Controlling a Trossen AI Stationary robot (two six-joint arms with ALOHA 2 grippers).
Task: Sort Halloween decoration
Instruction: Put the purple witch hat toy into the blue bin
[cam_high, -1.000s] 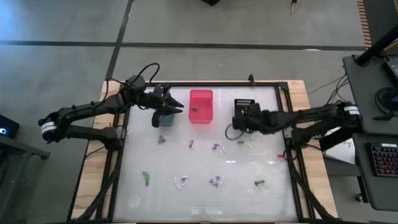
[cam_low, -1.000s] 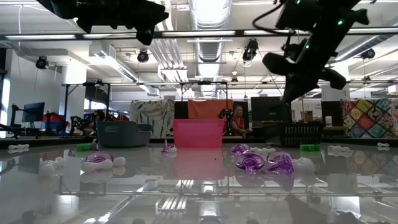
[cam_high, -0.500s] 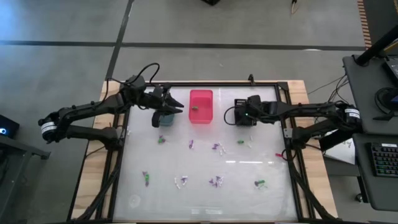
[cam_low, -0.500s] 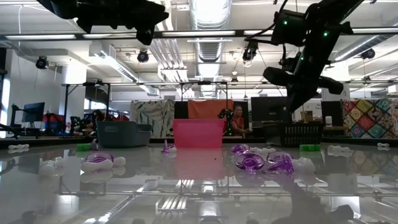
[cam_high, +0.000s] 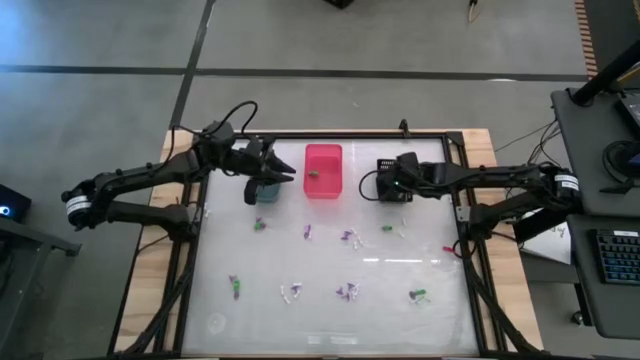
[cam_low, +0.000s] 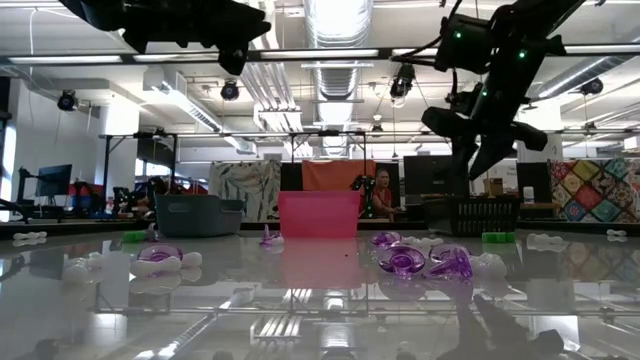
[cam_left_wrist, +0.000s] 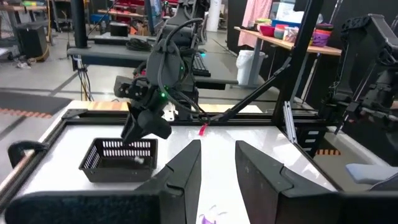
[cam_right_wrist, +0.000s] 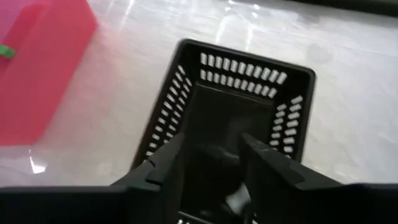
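Observation:
Several tiny purple, green and white trinkets (cam_high: 347, 237) lie scattered on the white table, among them a purple pair (cam_low: 425, 262). My right gripper (cam_right_wrist: 211, 155) hangs open over the black slotted bin (cam_high: 393, 170), with nothing between its fingers. A white trinket (cam_right_wrist: 236, 200) lies on the bin's floor. A green trinket (cam_high: 314, 174) lies in the pink bin (cam_high: 323, 185). My left gripper (cam_left_wrist: 217, 158) hovers above the blue-grey bin (cam_high: 266, 193), its fingers apart and empty.
The three bins stand in a row along the table's far side. A black frame (cam_high: 460, 200) borders the table. The loose trinkets lie in the middle and near half, with bare surface between them.
My right gripper has shifted slightly toward the table's far edge while over the black bin. It stopped there and then opened. My left gripper has kept still.

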